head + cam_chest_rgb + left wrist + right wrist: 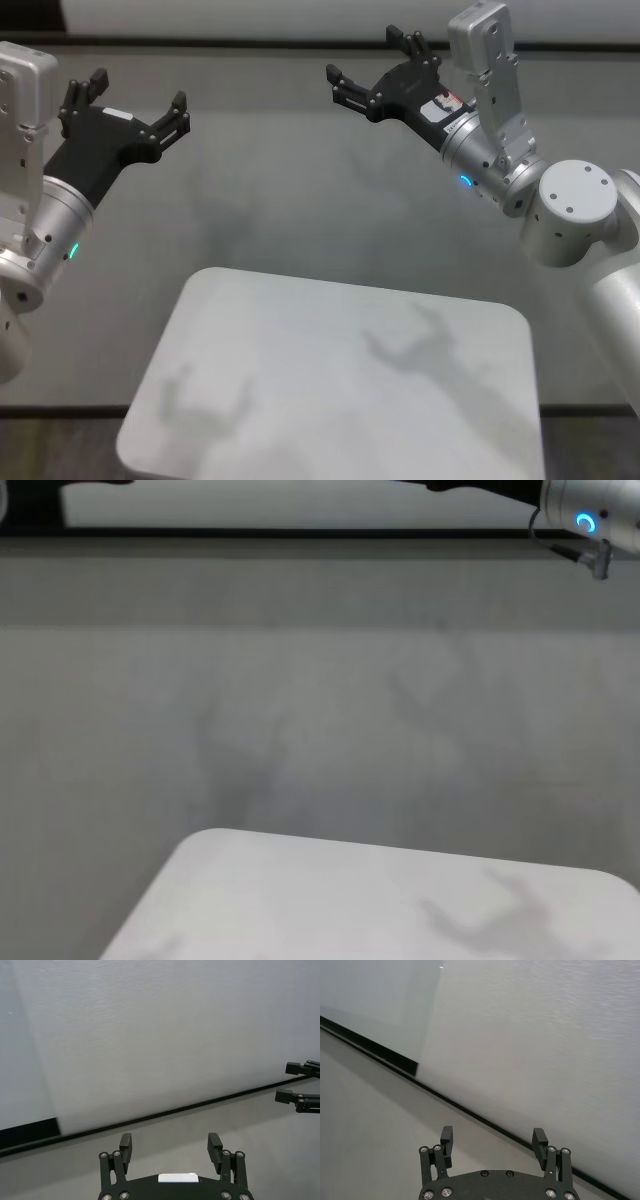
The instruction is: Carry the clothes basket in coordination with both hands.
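Note:
The clothes basket is out of view in every frame. My left gripper [138, 96] is raised at the upper left of the head view, open and empty; it also shows in the left wrist view [171, 1146]. My right gripper [372, 62] is raised at the upper right, open and empty; it also shows in the right wrist view [493, 1141]. Both grippers point toward the far wall. The right gripper's fingertips [295, 1082] show at the edge of the left wrist view.
A white rounded table top [340, 390] lies below and in front of me, with the arms' shadows on it. Grey floor [290, 190] stretches beyond it to a white wall with a black baseboard [165, 1115].

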Available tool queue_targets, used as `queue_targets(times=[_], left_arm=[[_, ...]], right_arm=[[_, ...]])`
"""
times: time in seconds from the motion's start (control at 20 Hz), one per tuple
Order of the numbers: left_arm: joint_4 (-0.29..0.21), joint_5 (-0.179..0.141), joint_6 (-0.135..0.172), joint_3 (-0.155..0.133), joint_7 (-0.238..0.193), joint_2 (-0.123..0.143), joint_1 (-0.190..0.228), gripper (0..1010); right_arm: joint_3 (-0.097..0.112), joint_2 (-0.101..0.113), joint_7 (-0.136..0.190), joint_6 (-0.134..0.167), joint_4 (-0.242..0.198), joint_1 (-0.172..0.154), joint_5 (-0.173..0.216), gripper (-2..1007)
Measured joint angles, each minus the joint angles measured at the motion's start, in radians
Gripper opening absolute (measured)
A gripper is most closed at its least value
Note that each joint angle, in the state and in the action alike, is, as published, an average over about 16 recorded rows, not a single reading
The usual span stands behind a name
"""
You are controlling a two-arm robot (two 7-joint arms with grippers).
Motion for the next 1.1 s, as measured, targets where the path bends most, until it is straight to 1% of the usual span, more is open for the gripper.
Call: queue_targets(times=[1.1], left_arm=[[0.0, 0.0, 0.0, 0.0, 0.0, 0.0, 0.0, 1002]], right_arm=[[0.0, 0.0, 0.0, 0.0, 0.0, 0.0, 0.0, 1001]])
